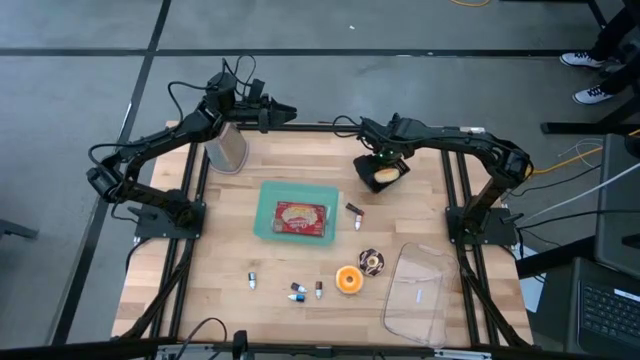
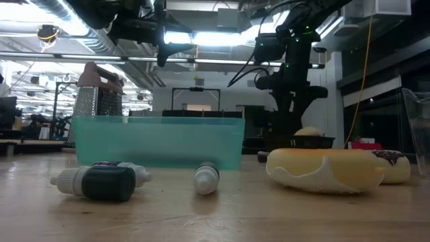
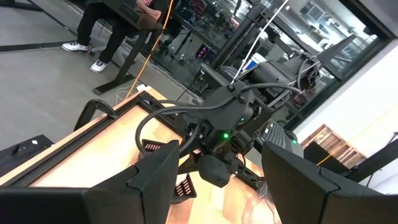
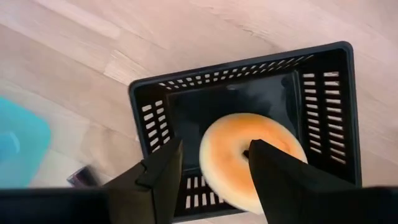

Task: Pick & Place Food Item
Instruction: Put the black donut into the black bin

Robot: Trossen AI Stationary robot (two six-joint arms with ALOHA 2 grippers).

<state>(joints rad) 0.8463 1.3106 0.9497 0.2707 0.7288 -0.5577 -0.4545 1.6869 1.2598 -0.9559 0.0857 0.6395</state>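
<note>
Hovering over the black slotted plastic basket (image 4: 323, 106), the right claw (image 4: 214, 168) stands released; the smooth tan ring-shaped bagel (image 4: 249, 158) lies inside it. Best to lift straight up, clear of the rim. The left claw (image 3: 214, 177) waits spread above the wooden bench (image 1: 300, 160).

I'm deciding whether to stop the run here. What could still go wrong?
1. The right claw stands open right over the bagel in the black basket; lifting off-line, a finger could drag the bagel out.
2. The bagel leans toward one basket wall and may tip the light basket if bumped.
</note>
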